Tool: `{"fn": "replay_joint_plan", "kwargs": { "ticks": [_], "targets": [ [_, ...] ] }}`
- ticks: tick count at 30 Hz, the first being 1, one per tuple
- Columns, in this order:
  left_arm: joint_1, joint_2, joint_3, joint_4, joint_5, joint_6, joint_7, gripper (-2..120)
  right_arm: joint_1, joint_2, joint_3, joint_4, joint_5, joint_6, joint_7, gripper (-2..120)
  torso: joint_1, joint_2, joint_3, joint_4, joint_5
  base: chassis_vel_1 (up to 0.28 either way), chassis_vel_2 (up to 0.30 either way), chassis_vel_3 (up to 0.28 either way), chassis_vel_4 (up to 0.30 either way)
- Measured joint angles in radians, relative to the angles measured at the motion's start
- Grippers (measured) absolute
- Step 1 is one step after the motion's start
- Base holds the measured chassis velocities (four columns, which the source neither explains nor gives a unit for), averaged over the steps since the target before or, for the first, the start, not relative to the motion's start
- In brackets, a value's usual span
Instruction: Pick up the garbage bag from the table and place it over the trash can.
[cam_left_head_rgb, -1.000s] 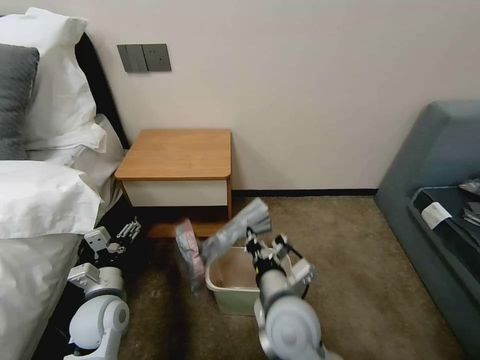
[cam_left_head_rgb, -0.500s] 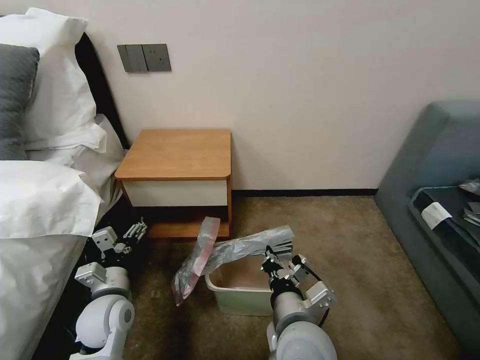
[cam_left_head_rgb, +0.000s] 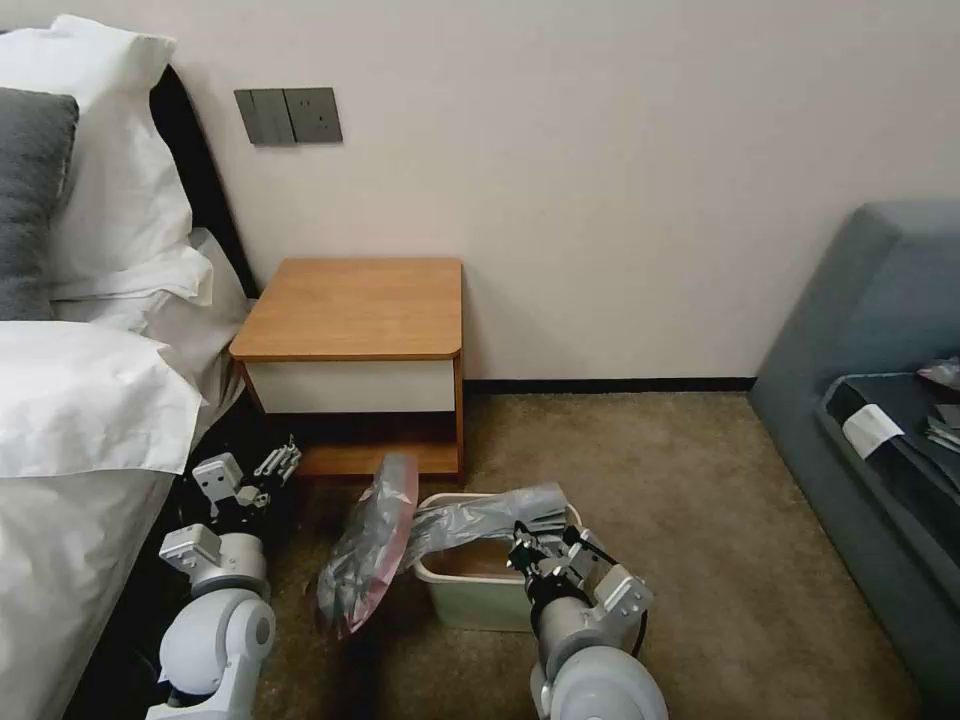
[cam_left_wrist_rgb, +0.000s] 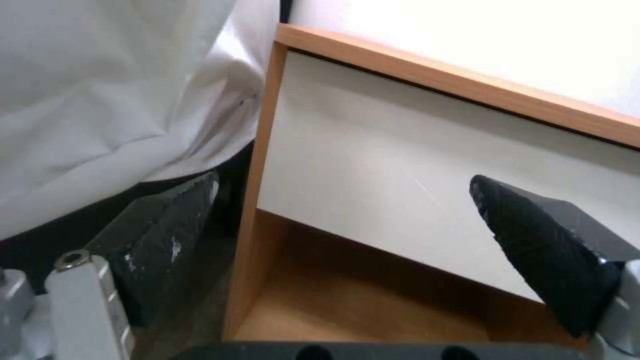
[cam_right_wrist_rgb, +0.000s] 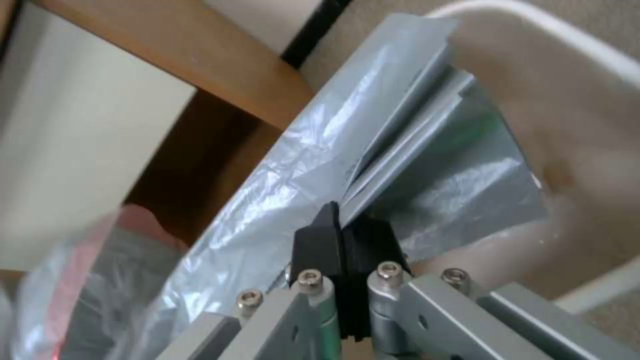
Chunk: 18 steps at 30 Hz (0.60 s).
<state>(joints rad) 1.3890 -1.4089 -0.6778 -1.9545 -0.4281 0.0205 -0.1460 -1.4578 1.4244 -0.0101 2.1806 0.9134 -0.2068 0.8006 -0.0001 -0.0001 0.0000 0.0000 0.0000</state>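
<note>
Our right tool (cam_left_head_rgb: 527, 548) is clamped on the garbage bag (cam_left_head_rgb: 470, 517), its black fingers (cam_right_wrist_rgb: 337, 250) pressed together on the folded grey end, low over the near rim of the trash can (cam_left_head_rgb: 470, 600). From there the bag lies across the can's opening and spills past its left side, where the pink-tinged part (cam_left_head_rgb: 365, 545) hangs toward the carpet in front of the counter (cam_left_head_rgb: 350, 310). Our left tool (cam_left_head_rgb: 262, 470) waits with its fingers apart beside the bed, low by the counter's front corner. As we judge it, the worry is the bag's lopsided lie: most of its length hangs outside the can, so if we let go here its weight could drag the whole thing off the rim onto the floor. The thin plastic could also slide out of the narrow pinch.
</note>
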Motion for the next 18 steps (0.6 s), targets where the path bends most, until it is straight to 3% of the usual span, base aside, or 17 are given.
{"fn": "replay_joint_plan", "kwargs": {
  "ticks": [2,4,13,16,18],
  "targets": [
    [-0.001,0.0,0.002,0.002,0.001,0.0,0.0,99,-0.002,0.0,0.001,-0.002,0.003,-0.006,0.001,2,0.0,0.0,0.0,0.0,0.0,0.0,0.0,0.0,0.0],
    [-0.005,0.0,0.007,0.005,0.003,0.0,0.001,99,-0.005,-0.001,0.005,0.001,0.014,-0.027,0.012,14,0.0,0.0,0.0,0.0,0.0,0.0,0.0,0.0,0.0],
    [-0.013,0.014,0.021,0.012,0.001,0.006,0.002,99,-0.025,-0.034,0.045,0.061,0.036,-0.09,0.061,41,0.0,0.0,0.0,0.0,0.0001,0.0,0.0,0.0,0.0],
    [-0.012,0.027,0.03,0.013,-0.019,0.024,0.0,99,-0.041,-0.052,0.064,0.085,0.036,-0.103,0.067,52,0.0,0.0,0.0,-0.0001,0.0,0.0,0.0,0.0,0.0],
    [0.001,0.054,0.048,-0.001,-0.052,0.076,-0.017,99,-0.063,-0.079,0.093,0.114,0.038,-0.121,0.073,62,0.0,0.0,0.0,0.0,-0.0001,0.0,0.0,0.0,0.0]
  ]
}}
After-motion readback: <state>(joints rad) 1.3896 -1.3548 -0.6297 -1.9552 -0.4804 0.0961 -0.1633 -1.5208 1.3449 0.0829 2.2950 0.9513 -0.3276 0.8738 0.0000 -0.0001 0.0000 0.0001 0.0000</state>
